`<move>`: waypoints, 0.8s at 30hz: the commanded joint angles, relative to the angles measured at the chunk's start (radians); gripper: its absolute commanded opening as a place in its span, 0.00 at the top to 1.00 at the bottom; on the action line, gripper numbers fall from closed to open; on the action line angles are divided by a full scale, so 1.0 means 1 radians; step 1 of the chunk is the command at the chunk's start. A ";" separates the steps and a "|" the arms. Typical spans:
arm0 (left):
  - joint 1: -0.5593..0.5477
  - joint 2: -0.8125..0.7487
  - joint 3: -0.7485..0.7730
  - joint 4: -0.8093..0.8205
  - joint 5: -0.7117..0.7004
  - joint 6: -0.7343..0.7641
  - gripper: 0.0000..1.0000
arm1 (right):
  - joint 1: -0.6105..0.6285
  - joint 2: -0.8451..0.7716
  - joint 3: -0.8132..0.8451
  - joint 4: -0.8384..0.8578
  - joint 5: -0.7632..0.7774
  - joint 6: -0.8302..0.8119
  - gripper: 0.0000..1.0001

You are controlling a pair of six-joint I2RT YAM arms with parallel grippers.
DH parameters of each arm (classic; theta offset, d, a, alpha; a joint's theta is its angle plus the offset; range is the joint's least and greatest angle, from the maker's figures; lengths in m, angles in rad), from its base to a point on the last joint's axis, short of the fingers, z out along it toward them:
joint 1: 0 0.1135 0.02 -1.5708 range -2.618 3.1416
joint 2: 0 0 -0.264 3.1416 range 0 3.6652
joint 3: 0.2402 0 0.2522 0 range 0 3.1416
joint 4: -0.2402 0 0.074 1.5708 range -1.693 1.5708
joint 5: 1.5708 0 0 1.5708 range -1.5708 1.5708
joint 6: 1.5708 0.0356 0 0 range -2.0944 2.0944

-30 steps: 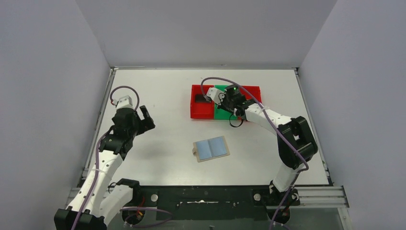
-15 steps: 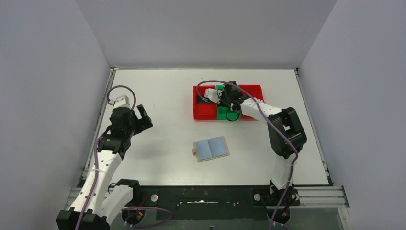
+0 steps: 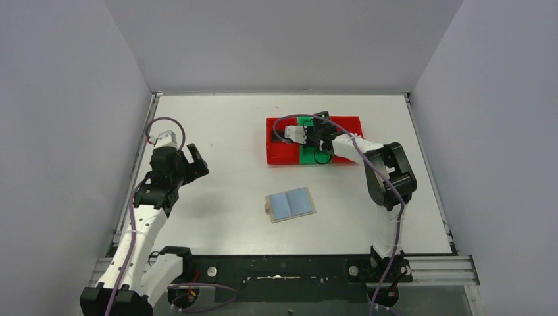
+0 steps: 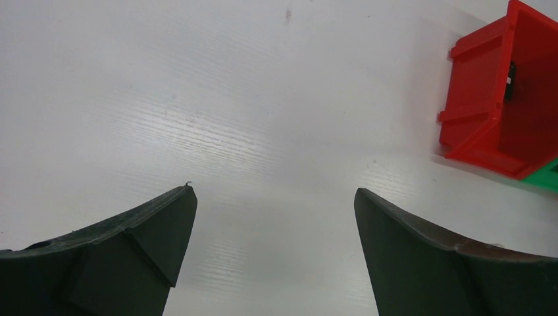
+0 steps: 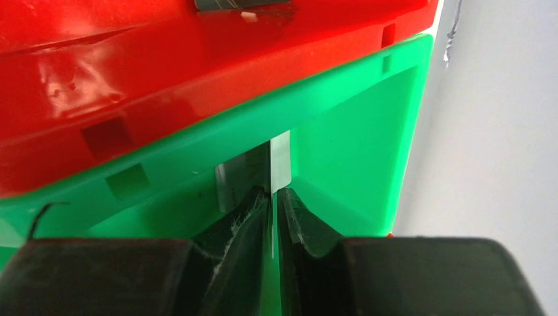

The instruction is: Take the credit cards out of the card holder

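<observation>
White table (image 3: 217, 125) between grey walls (image 3: 66, 99), open card holder (image 3: 290, 204) near front

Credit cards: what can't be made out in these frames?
Held card in right gripper: edge-on in right wrist view, face unreadable.
Dark card in red bin: cut by right wrist view's top edge.
Card holder pockets: too small in top view.
</observation>
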 commanded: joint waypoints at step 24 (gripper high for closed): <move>0.043 0.049 0.015 0.060 0.067 0.028 0.07 | -0.028 -0.117 0.035 -0.033 -0.100 0.076 0.54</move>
